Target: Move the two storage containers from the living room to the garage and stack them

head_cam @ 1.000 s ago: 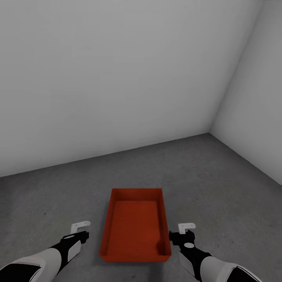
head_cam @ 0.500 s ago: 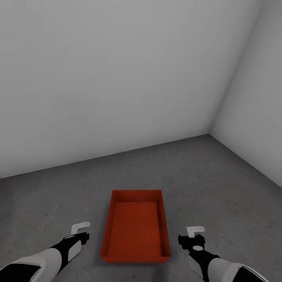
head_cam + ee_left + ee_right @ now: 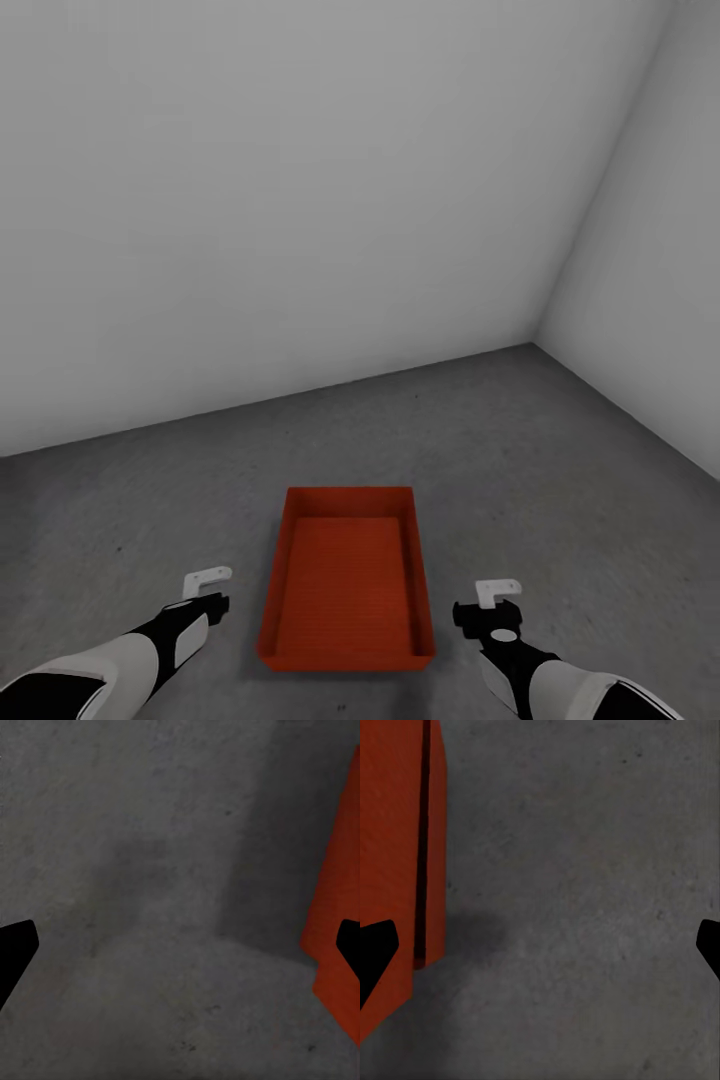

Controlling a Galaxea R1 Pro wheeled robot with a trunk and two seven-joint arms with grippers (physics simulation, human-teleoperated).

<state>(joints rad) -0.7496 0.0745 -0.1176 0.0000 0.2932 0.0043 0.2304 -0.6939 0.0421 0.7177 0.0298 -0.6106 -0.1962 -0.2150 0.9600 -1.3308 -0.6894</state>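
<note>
Both hands empty, spread; right hand [image 3: 487,603] moved off container [image 3: 347,580].

Bare room w/ two plain white walls [image 3: 300,200] meeting in a corner at far right; no furniture or windows visible. Floor [image 3: 520,450] is rough mottled dark-grey concrete, running from near edge to the wall base. Light is soft & even, walls shading slightly greyer toward the top.
</note>
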